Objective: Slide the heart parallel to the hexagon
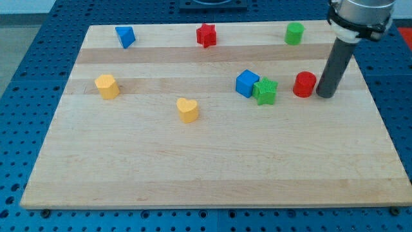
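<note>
you see my tip [325,96] resting on the desk [212,167] at the view's right, just beside the red cylinder [305,84] on that block's right side, close enough that you cannot tell whether they touch. the tool is only a bare rod, so it has nothing to clench or release and it holds no block. the yellow heart [187,109] sits left of the centre, well apart from my tip. the yellow hexagon [107,86] (its shape is hard to make out) lies further to the view's left and a little higher. the blue cube [246,83] and the green star [265,91] touch each other, just left of the red cylinder. along the view's top stand the blue triangle [125,36], the red star [206,35] and the green cylinder [294,33].
</note>
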